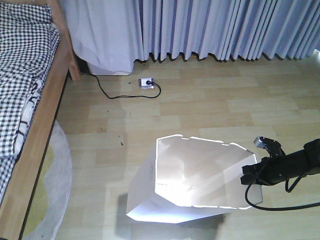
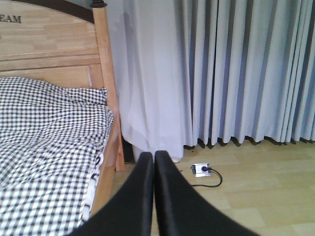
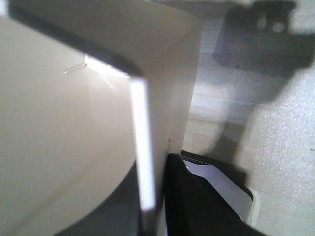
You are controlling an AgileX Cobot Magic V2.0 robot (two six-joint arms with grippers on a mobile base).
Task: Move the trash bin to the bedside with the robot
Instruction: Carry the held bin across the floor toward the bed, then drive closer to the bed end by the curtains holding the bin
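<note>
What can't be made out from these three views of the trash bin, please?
Left wrist view: the headboard lettering is cut off by the left edge.
Exterior view: the bottom inside the trash bin is washed out by glare.
Exterior view: fingertips of the right gripper are too small and dark to separate.
Right wrist view: the rim is blurred, too close.

Count from the front view:
- 1 trash bin [image 1: 190,180], bottom centre
- 1 bed [image 1: 30,75], left edge
- 1 rug [image 1: 59,185], lower left
- 1 power strip [image 1: 146,82] with 1 black cable [image 1: 111,96], upper centre (both also show in the left wrist view)
- 1 run of curtains [image 1: 225,25] across the top
- 2 grippers: right gripper [image 1: 251,172] lower right, left gripper [image 2: 153,160] bottom centre of its own view
</note>
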